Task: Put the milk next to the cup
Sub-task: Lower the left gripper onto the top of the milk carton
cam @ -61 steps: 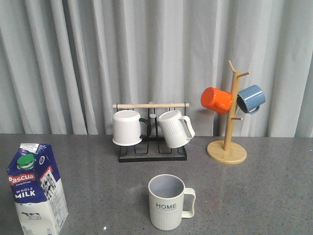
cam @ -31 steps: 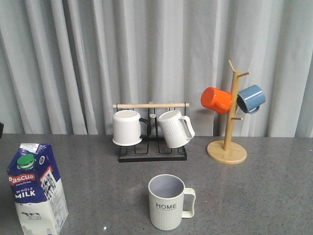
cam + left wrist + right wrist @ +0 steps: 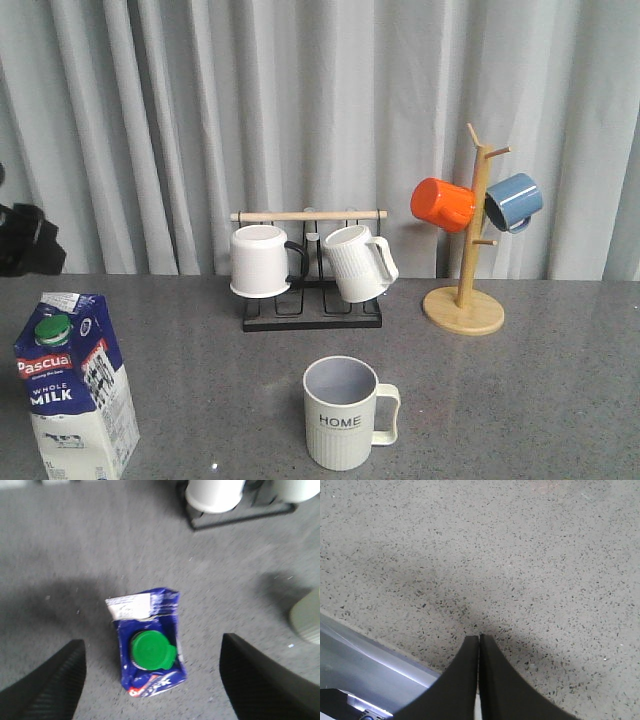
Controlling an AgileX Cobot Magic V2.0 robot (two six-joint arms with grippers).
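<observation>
Milk (image 3: 75, 385): a tall gable-top carton standing upright on the grey speckled counter (image 3: 520, 400) at its near left corner; upper half blue with "Pascual WHOLE MILK" lettering, lower half white with a small cow picture, green round cap (image 3: 52, 329) on the sloped top. Cup (image 3: 345, 412): cream-white ribbed mug, pale grey-lilac inside, "HOME" in dark letters, squarish handle turned right — upright near the front centre, well apart from the milk. Behind the cup, a black wire rack (image 3: 312, 300) with a wooden bar carries a plain white mug (image 3: 260, 261) and a white ribbed mug (image 3: 358, 263). To the right, a wooden mug tree (image 3: 468, 250) holds an orange mug (image 3: 442, 204) and a blue mug (image 3: 514, 202). Left hand (image 3: 150, 680): open wide, poised above the milk, with the carton top and cap seen between its two dark fingers (image 3: 45, 690) and touching neither; its arm (image 3: 25, 240) shows at the left edge of the front view. Right hand (image 3: 479, 639): fingers pressed together, empty — over bare counter near the edge.
</observation>
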